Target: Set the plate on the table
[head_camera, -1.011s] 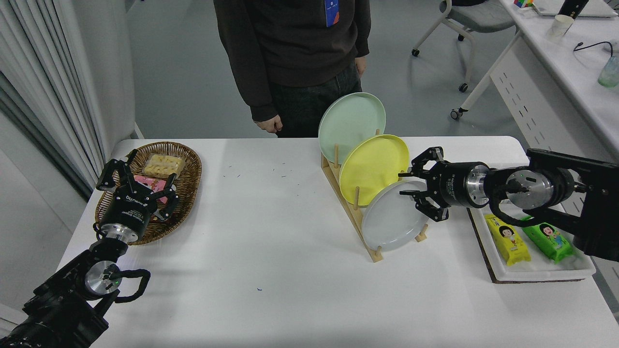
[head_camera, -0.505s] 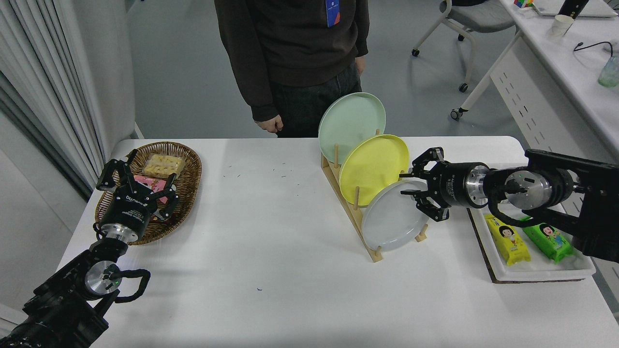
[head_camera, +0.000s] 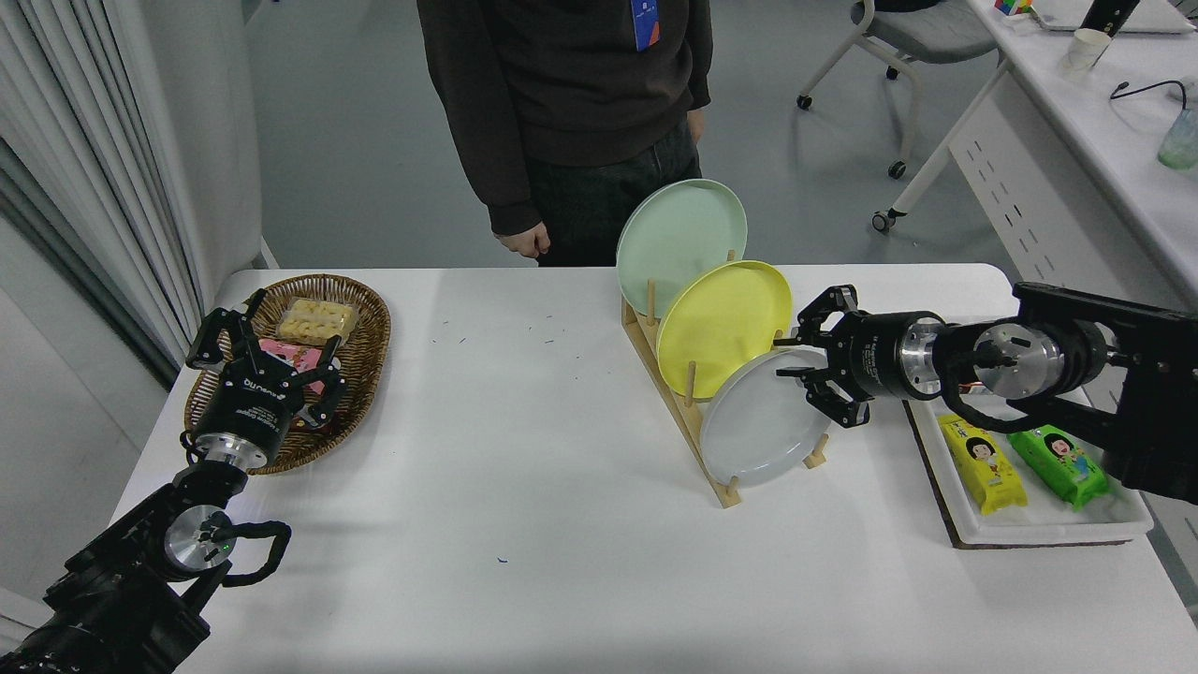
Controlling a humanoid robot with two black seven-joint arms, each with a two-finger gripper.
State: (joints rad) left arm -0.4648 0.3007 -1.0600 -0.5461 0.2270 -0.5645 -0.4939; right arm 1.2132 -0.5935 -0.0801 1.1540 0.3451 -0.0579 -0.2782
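Head view, right gripper [head_camera: 796, 360] spread beside racked plate [head_camera: 758, 421]

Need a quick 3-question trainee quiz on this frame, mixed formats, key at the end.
1. True or false: the pale grey plate lies flat on the table.
2. Which plate stands nearest the right gripper? A) mint green plate B) yellow plate C) pale grey plate
3. Fill in: the left gripper sits parked over the wicker ____.

Key
1. False: it stands tilted in the wooden rack.
2. C. The right gripper is open at that plate's upper right rim, not yet closed on it.
3. basket
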